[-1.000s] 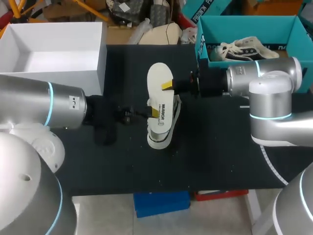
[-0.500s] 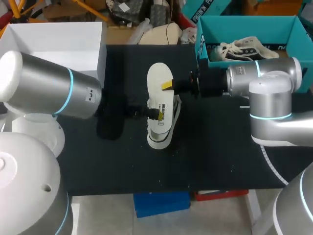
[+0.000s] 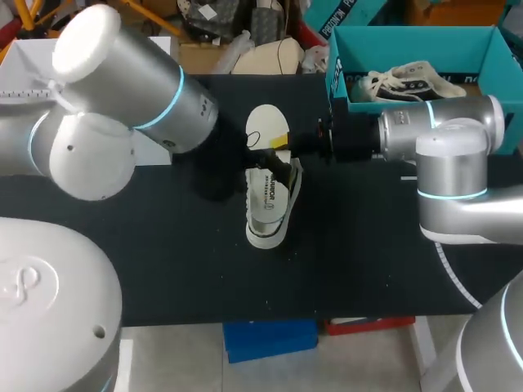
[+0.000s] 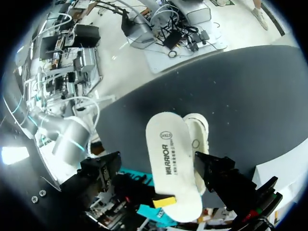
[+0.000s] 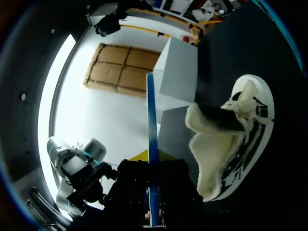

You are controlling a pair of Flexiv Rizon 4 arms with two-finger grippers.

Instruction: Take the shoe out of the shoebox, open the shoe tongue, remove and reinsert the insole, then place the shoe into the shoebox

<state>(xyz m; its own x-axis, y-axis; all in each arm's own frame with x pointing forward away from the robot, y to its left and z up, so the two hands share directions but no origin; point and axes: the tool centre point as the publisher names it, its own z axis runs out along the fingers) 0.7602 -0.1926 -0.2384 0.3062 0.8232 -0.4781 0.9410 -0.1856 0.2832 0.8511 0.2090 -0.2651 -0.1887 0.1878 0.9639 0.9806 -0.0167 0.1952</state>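
The shoe [image 3: 265, 237] is a dark low sneaker with white laces and a white rubber sole. In the right wrist view its tongue [image 5: 211, 144], lined with pale fleece, is folded wide open. The shoe lies on the black table [image 3: 368, 261] at the centre of the frame. From above it is mostly covered by the insole [image 3: 268, 122], a white piece with dark print that is held in the air over it.

The right arm [image 3: 449, 155] comes in from the right edge with its forearm level and pointing left. The right gripper [image 3: 280, 143] is clamped on the insole's upper end, with one yellow tip lying on top. In the right wrist view the insole is seen edge-on between the fingers, and the shoe sits beside and below it, apart from it.

The left arm [image 3: 122, 90] stands high and fills the upper left, its wrist angled down towards the shoe. The left gripper is open.

The shoe and the insole both run top to bottom in the frame, and the shoe's rounded white end points to the lower edge.

A teal shoebox [image 3: 490, 57] at the upper right holds a second shoe [image 3: 404, 84]. A white box [image 3: 20, 69] sits at the upper left, behind the left arm.
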